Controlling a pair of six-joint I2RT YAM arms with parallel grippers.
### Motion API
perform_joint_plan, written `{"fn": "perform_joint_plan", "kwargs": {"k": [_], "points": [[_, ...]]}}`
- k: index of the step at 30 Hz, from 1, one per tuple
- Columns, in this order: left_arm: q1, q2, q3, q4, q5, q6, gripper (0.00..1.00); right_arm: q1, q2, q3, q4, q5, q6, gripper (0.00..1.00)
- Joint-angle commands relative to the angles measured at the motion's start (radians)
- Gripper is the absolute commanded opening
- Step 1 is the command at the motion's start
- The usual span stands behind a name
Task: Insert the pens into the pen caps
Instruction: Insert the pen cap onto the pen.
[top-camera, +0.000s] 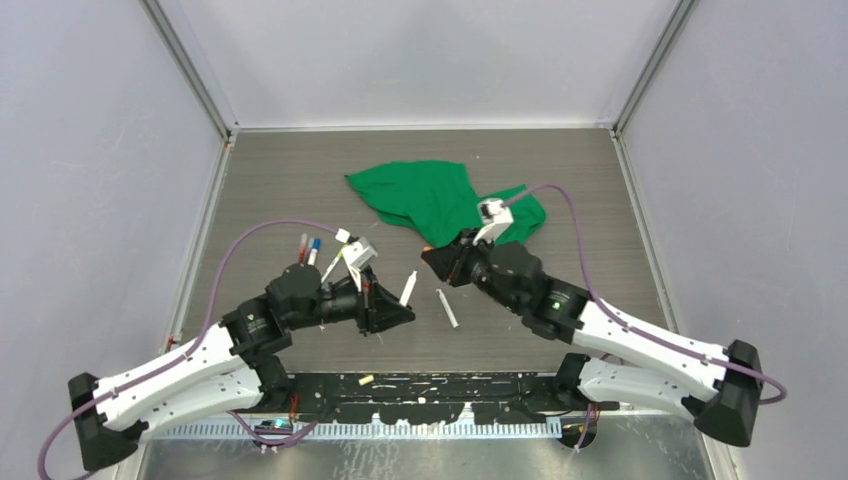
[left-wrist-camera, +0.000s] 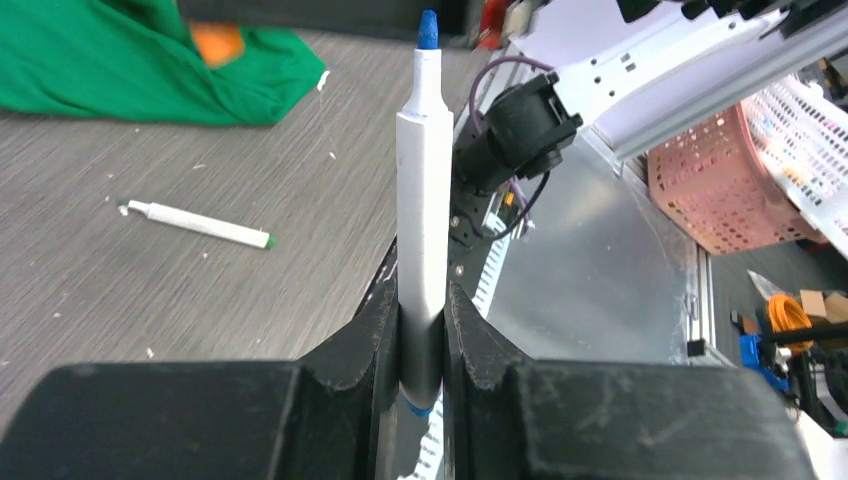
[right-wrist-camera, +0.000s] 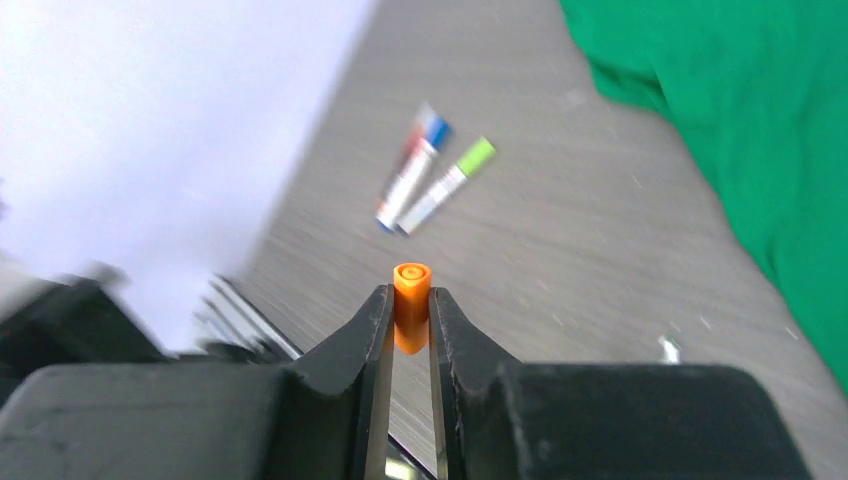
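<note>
Green cloth lies bunched at the far middle of the grey wood-grain table, and from where I stand both arms reach in toward the middle, on the near side of it. The left end effector is clamped on a blue-tipped pen, gripping the white barrel near its lower end so that the bare blue tip sticks out well past the fingers, raised off the table. The right end effector is pinched on an orange cap, whose open mouth faces away from the fingers. It hangs just by the near edge of the cloth, close to the pen's tip but apart from it. Between the two arms a loose pen lies flat on the table, white with a green mark at one end. Farther left, beyond the left arm, three capped pens lie close together, their caps red, blue and light green
</note>
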Motion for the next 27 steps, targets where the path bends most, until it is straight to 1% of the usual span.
{"fn": "perform_joint_plan", "kwargs": {"k": [1,3,6,10,16,21,27], "points": [[-0.144,0.023,-0.003,0.242,-0.294,-0.098,0.00,0.003,-0.111,-0.097,0.357,0.104,0.086,0.01],[-0.195,0.033,-0.006,0.289,-0.337,-0.097,0.00,0.003,-0.149,-0.150,0.457,0.115,0.104,0.01],[-0.219,0.059,-0.002,0.316,-0.346,-0.112,0.00,0.004,-0.189,-0.209,0.570,0.103,0.125,0.01],[-0.220,0.077,-0.007,0.336,-0.342,-0.137,0.00,0.003,-0.246,-0.245,0.624,0.083,0.150,0.01],[-0.220,0.093,-0.006,0.330,-0.314,-0.167,0.00,0.003,-0.288,-0.249,0.638,0.060,0.150,0.01],[-0.220,0.108,0.005,0.328,-0.251,-0.184,0.00,0.004,-0.271,-0.227,0.644,0.021,0.146,0.01],[-0.220,0.097,0.005,0.313,-0.253,-0.185,0.00,0.003,-0.244,-0.203,0.643,-0.035,0.141,0.01]]}}
